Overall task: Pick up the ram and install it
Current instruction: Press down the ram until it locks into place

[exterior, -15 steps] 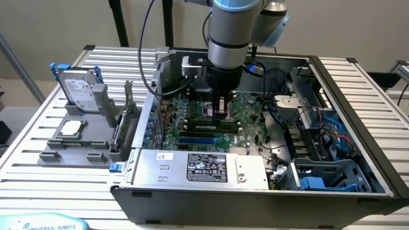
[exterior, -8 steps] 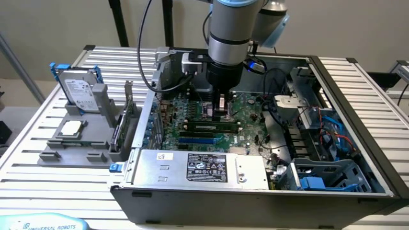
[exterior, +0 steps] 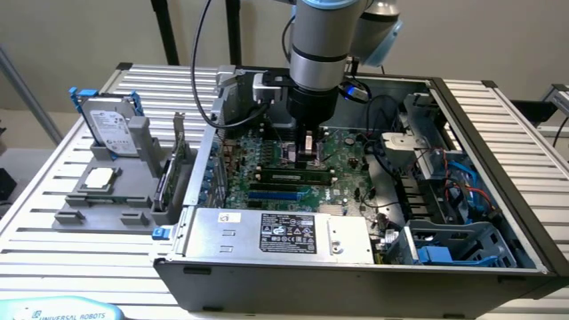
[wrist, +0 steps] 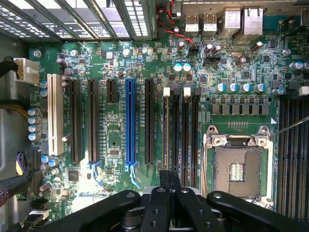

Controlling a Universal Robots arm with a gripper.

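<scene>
Arm points straight down, tool (exterior: 308, 155) closed.

Plain beige wall (exterior: 80, 27) at 12 o'clock; slatted metal table (exterior: 53, 220) w/ black posts (exterior: 164, 30) behind, even light.

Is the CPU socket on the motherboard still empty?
Yes, the CPU socket sits open in the wrist view with bare contacts and no processor in it.

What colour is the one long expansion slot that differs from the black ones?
Blue; the slot shows best in the wrist view.
</scene>
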